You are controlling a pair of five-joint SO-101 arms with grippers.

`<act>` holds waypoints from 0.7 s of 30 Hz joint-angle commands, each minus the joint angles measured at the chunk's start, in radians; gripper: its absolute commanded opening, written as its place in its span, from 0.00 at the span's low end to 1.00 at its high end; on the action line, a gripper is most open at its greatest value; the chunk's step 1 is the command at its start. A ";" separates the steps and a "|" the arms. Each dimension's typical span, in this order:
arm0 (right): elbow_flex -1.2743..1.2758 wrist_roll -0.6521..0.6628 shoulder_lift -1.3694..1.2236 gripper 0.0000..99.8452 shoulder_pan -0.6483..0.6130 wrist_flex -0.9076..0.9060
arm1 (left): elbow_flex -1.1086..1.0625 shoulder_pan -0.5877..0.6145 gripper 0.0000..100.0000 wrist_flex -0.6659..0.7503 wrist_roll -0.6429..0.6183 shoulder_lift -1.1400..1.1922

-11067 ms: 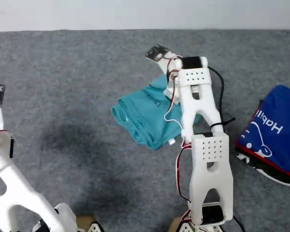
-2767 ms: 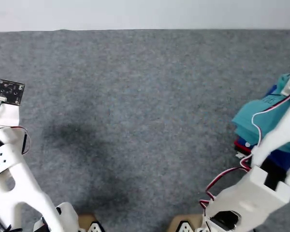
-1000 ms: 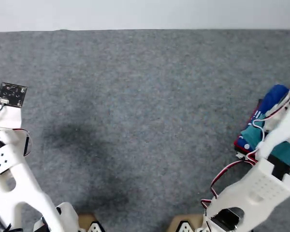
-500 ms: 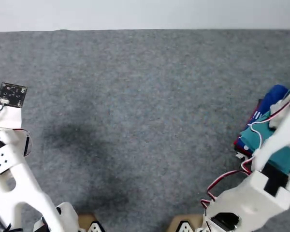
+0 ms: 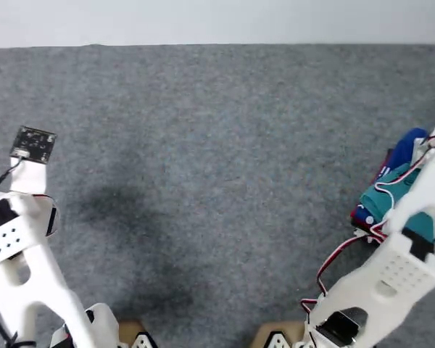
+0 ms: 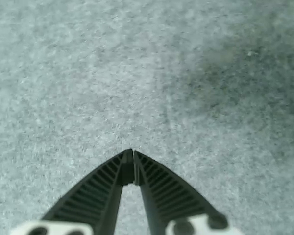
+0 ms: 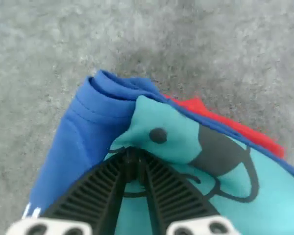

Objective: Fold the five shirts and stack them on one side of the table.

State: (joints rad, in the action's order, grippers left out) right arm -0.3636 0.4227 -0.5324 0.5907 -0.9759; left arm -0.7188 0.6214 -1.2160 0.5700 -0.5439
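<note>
The grey table (image 5: 225,145) spreads wide. The right arm (image 5: 391,283) rises from 5 o'clock toward 3 o'clock; the left arm (image 5: 22,261) stands at 8 o'clock. At the 3 o'clock edge lies the pile: a teal shirt (image 7: 186,142) on top, a blue shirt (image 7: 83,137) under it, a red shirt (image 7: 235,125) peeking out lowest. The right claw (image 7: 132,161) has its tips together, empty above the teal shirt. The left claw (image 6: 133,159) hangs above bare table, tips together, holding nothing.
</note>
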 commanded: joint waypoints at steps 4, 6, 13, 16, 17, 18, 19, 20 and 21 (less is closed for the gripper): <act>-0.091 0.008 0.124 0.01 -0.030 -0.110 | 0.010 -0.021 0.01 0.023 0.011 -0.026; -0.100 0.008 0.200 0.01 -0.030 -0.174 | 0.012 -0.020 0.01 0.020 0.011 -0.028; -0.100 0.008 0.369 0.01 -0.045 -0.421 | 0.067 -0.025 0.01 -0.031 0.006 -0.071; -0.100 0.008 0.395 0.01 -0.079 -0.542 | 0.113 -0.048 0.01 -0.072 -0.015 -0.138; -0.100 0.008 0.404 0.01 -0.096 -0.584 | 0.120 -0.061 0.01 -0.091 -0.026 -0.163; -0.100 0.008 0.410 0.01 -0.114 -0.625 | 0.124 -0.083 0.01 -0.109 -0.034 -0.187; -0.100 0.006 0.418 0.01 -0.137 -0.665 | 0.122 -0.106 0.01 -0.127 -0.035 -0.210; -0.100 -0.006 0.427 0.01 -0.162 -0.708 | 0.120 -0.129 0.01 -0.146 -0.037 -0.233; -0.098 -0.046 0.440 0.01 -0.185 -0.743 | 0.122 -0.152 0.01 -0.166 -0.037 -0.259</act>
State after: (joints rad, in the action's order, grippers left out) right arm -0.4035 0.4227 -0.1703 0.4726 -1.6218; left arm -0.6345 0.5263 -1.3311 0.5455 -0.7265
